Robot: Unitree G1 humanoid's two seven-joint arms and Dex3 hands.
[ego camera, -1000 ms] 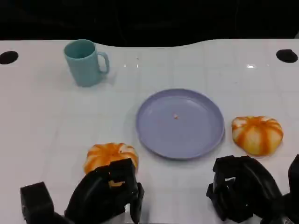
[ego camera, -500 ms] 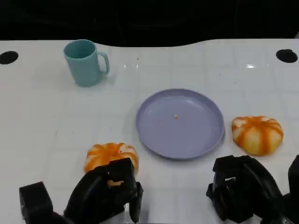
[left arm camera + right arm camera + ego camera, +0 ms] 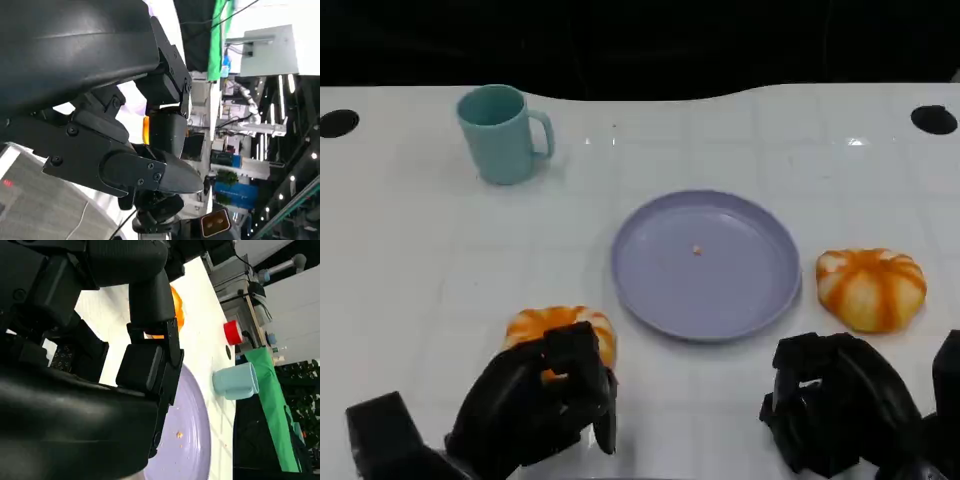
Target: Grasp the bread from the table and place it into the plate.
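Two orange-and-white striped breads lie on the white table. One bread (image 3: 560, 325) is left of the lilac plate (image 3: 706, 265) and the other bread (image 3: 871, 287) is right of it. The plate holds only a crumb. My left hand (image 3: 535, 410) reaches from the near edge, and its fingers curve over the near side of the left bread. A sliver of orange (image 3: 145, 130) shows between those fingers in the left wrist view. I cannot tell whether they grip it. My right hand (image 3: 835, 405) sits with curled fingers near the front edge, apart from the right bread and holding nothing.
A teal mug (image 3: 503, 133) stands at the back left, well away from both hands. Black round holes (image 3: 337, 122) (image 3: 933, 119) mark the table's far corners. The right wrist view shows the plate (image 3: 185, 440) and the mug (image 3: 235, 381) beyond my fingers.
My left hand has risen slightly, and its fingers now cover more of the left bread's near side. The right hand, both breads and the plate have stayed put.
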